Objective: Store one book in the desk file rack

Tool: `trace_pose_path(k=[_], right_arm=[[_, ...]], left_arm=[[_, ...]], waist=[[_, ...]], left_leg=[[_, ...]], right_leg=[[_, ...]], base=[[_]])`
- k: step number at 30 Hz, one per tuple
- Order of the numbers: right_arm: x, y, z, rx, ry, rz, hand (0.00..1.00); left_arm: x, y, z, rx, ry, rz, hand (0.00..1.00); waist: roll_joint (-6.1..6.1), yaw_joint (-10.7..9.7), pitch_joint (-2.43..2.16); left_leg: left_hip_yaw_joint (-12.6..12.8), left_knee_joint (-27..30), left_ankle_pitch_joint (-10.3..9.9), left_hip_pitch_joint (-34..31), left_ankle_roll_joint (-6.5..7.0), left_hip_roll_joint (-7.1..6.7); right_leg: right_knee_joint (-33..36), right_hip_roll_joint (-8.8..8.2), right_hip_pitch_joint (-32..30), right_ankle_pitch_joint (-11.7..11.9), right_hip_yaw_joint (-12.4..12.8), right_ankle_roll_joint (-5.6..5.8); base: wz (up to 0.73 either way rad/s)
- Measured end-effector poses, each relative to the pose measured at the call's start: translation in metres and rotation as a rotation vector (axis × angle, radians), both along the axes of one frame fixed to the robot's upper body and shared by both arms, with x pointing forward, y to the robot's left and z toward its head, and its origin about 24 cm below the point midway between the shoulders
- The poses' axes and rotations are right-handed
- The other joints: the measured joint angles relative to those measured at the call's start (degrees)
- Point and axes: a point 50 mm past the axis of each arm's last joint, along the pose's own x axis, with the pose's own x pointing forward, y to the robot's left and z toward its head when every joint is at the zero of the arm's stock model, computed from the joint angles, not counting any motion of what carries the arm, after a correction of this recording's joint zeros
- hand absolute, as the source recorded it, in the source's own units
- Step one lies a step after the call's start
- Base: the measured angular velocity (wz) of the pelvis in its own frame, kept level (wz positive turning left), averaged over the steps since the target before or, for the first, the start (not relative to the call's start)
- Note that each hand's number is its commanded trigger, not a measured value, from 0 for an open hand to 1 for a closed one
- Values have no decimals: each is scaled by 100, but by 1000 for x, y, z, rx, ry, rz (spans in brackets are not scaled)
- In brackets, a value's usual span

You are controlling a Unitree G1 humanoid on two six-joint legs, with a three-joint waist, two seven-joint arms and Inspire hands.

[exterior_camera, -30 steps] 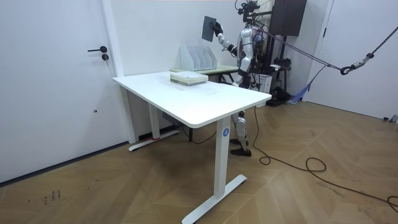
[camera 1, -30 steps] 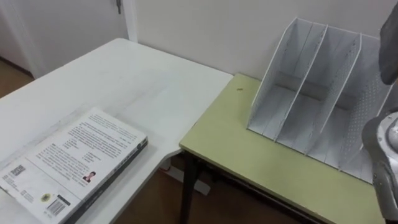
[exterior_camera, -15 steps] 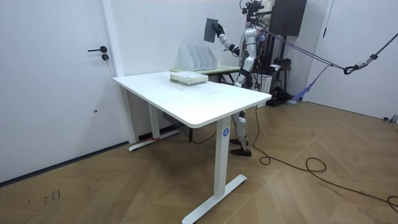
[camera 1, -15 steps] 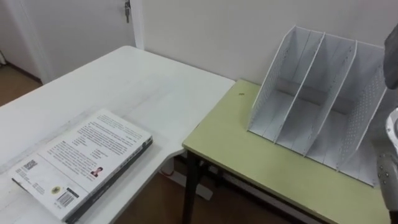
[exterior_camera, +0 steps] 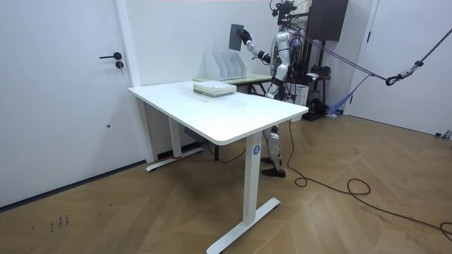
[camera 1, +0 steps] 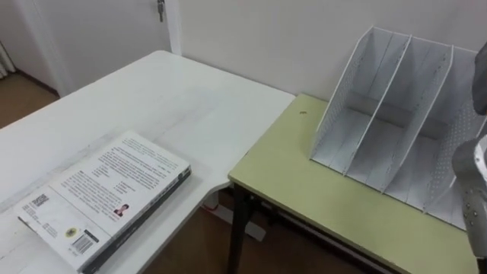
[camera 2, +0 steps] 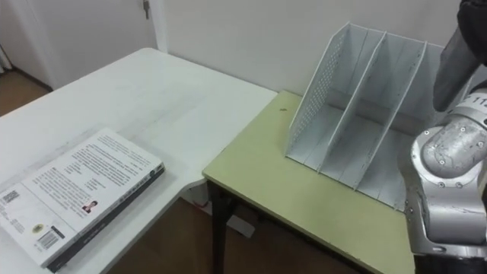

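In the room view my right hand [exterior_camera: 246,37] is raised at head height, shut on a dark thin book [exterior_camera: 236,36] that hangs upright above the white file rack [exterior_camera: 224,65]. In the eye views the rack [camera 1: 396,114] stands open-topped with several slots on the green desk [camera 1: 304,190], and my right arm comes in along the right edge. A dark shape at the top right corner is the held book [camera 2: 455,53]. My left hand [exterior_camera: 272,79] hangs low by my body.
A thick book with a white printed cover [camera 1: 106,198] lies flat on the white table [camera 1: 114,99], which butts against the green desk's left side. The wall runs right behind the rack. A door [exterior_camera: 56,92] is at the room view's left.
The eye view has shifted a little to the left, so the rack sits further right. In the room view the held book has dropped slightly towards the rack.
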Motion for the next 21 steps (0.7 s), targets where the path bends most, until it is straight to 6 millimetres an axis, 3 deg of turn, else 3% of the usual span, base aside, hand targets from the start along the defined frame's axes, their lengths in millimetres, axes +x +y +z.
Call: trace_pose_path(k=[11, 17, 21], right_arm=[[10, -13, -19, -33, 134, 13, 100], [13, -14, -25, -42, 185, 22, 100], [18, -17, -40, -37, 267, 20, 100]], left_arm=[[1, 4, 1, 4, -7, 13, 0], [2, 6, 1, 12, -6, 10, 0], [1, 7, 1, 12, -6, 14, 0]], waist=[[-84, 12, 49], [-148, 25, 2], [-179, 52, 8]], left_leg=[[-16, 26, 0, -50, -1, -33], [-176, 26, 1, -123, -2, -36], [-239, 16, 1, -69, -2, -27]], right_leg=[[-14, -7, -16, 5, -41, 3], [-10, -7, -58, 7, -161, -1], [-66, -23, 22, 7, -237, -2]], base=[[1], [5], [7]])
